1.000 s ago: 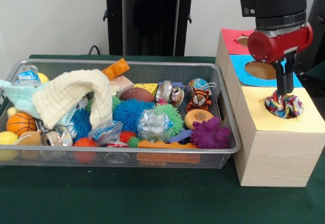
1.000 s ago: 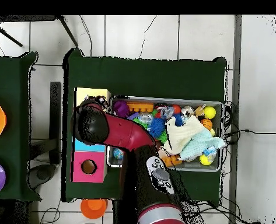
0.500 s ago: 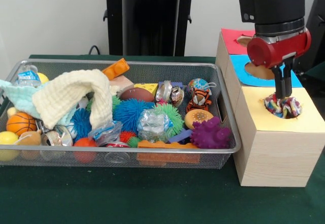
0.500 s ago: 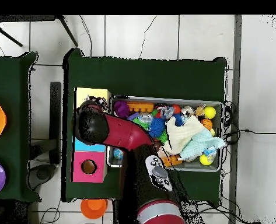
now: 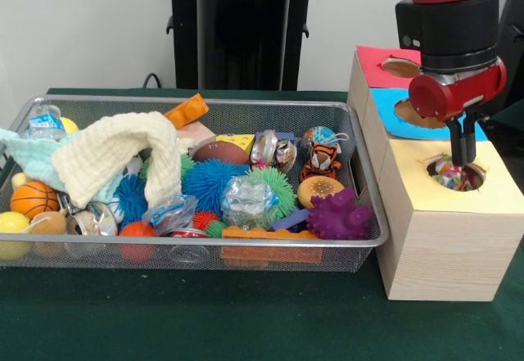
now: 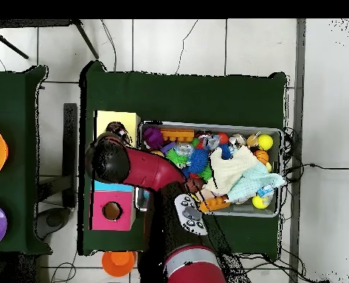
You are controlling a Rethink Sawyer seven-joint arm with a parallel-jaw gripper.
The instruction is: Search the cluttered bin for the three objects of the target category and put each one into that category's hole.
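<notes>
The knotted rope toy (image 5: 449, 174) of white, red, yellow and green strands lies low inside the round hole of the yellow-topped box (image 5: 413, 193), only its top showing. My gripper (image 5: 463, 158) hangs straight over that hole, open, its tips just above the rope and apart from it. The wire mesh bin (image 5: 205, 100) stands left of the boxes, full of toys; it also shows in the overhead view (image 6: 206, 124). In the overhead view my red arm (image 6: 144, 168) covers the gripper and the hole.
A blue-topped box (image 5: 391, 125) and a red-topped box (image 5: 373, 68) stand behind the yellow one. The bin holds a cream cloth (image 5: 115, 152), a tiger toy (image 5: 323, 161), a purple spiky ball (image 5: 338, 216) and a small basketball (image 5: 33, 199). The black pedestal (image 5: 237, 33) stands behind.
The rope toy has left my gripper and sunk deeper into the yellow box's hole. The gripper has shifted slightly down above it.
</notes>
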